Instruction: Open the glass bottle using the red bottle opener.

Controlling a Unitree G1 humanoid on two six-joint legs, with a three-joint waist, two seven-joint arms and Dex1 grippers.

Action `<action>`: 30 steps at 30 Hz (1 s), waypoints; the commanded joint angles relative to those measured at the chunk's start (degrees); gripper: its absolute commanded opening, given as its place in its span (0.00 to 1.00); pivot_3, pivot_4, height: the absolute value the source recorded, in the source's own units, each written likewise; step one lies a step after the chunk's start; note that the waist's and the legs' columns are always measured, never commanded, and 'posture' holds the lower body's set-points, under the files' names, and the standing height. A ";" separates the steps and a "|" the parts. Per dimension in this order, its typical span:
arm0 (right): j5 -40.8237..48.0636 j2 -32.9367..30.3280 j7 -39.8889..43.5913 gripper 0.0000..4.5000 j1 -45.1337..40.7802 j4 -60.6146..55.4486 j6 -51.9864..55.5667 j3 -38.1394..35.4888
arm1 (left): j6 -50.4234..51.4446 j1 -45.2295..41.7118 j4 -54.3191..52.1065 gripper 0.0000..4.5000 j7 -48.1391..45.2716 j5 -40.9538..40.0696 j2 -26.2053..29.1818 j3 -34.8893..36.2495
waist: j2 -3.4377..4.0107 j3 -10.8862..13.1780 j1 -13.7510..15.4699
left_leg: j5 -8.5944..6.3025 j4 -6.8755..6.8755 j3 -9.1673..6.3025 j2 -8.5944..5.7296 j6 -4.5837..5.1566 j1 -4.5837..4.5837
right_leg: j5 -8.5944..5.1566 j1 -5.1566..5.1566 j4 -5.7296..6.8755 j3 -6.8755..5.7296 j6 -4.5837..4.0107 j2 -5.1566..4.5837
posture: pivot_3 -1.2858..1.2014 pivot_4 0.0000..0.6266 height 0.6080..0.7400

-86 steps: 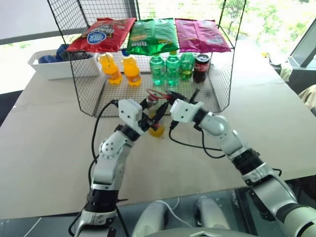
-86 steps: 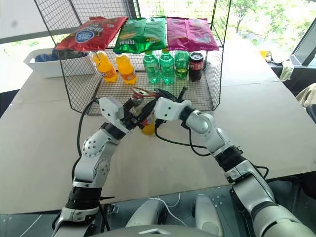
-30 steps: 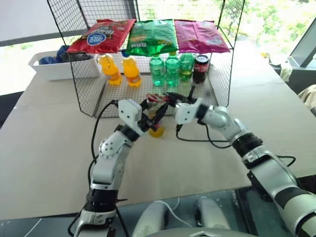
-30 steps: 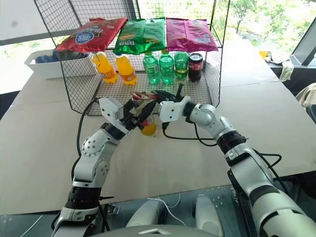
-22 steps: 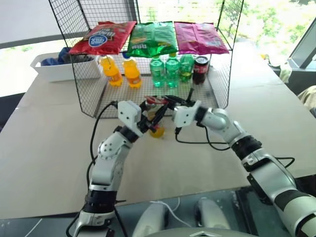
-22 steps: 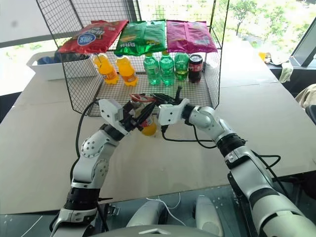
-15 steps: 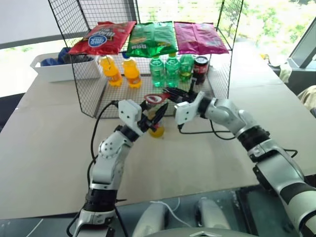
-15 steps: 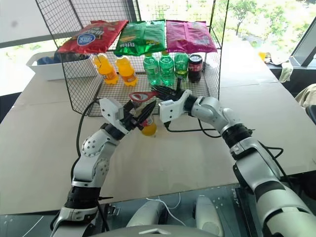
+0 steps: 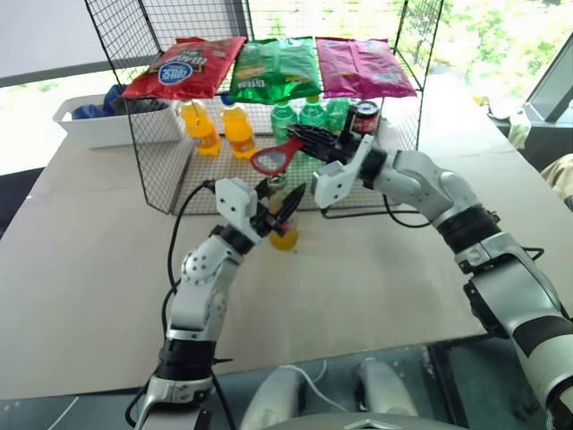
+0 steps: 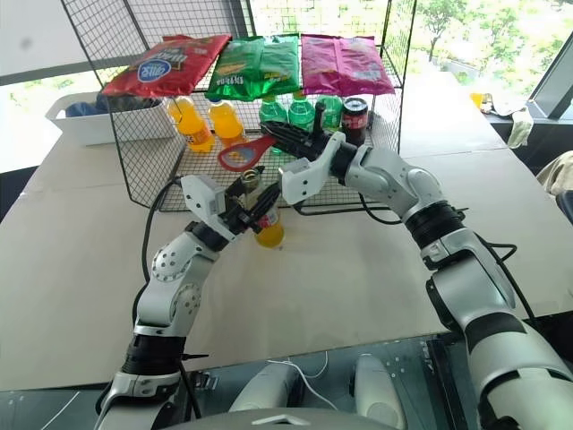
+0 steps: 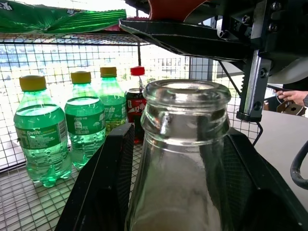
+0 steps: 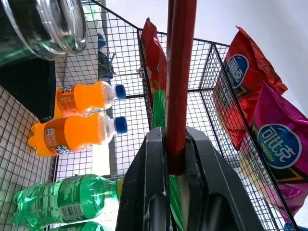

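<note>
Raising above glass bottle [image 9: 281,211], right end effector [image 9: 311,141] pinches red bottle opener [image 9: 276,157]; left end effector [image 9: 277,210] clamps bottle.

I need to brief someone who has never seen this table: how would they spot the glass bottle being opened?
Start at the black wire rack with snack bags on top; just in front of it, the left gripper holds the glass bottle upright over the table. Unlike the squat orange and green plastic bottles inside the rack, it is slim clear glass, with yellow-orange drink at the bottom and an uncapped mouth.
</note>
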 commanded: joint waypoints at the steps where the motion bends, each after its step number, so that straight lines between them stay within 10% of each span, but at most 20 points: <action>1: 2.67 0.05 -0.38 0.00 -1.01 -1.61 0.79 -2.27 | 2.57 2.22 3.29 0.53 0.03 0.42 -0.34 -1.16 | 0.00 0.00 0.00 | 0.00 -0.01 0.00 0.00 0.00 0.00 | 0.00 0.00 -0.01 0.00 0.00 0.00 | 0.52 0.24 1.00; 14: 17.22 4.45 6.48 0.00 7.59 -4.31 10.41 -7.02 | 3.10 2.03 3.02 0.53 -0.93 -1.09 0.20 -0.53 | 0.01 0.01 0.03 | 0.00 -0.20 -0.01 0.04 0.00 0.00 | 0.00 -0.01 -0.16 -0.01 0.00 -0.01 | 0.52 0.24 1.00; 19: 18.46 4.73 8.01 0.00 10.91 -7.79 13.37 -7.30 | 2.12 1.49 3.87 0.99 -0.83 -0.20 0.05 -0.64 | 0.02 0.23 -0.19 | 0.00 -0.29 0.01 0.08 0.00 -0.19 | 0.00 -0.28 -0.19 0.03 0.00 0.05 | 0.52 0.24 1.00; 30: 19.40 4.79 8.26 0.00 13.62 -10.67 16.96 -8.40 | 0.94 1.81 4.06 0.99 -1.23 1.12 0.38 -0.46 | 0.03 0.23 -0.18 | 0.02 -0.26 0.01 0.09 -0.03 -1.03 | 0.02 -1.05 -0.25 -0.01 0.00 -0.04 | 0.52 0.24 1.00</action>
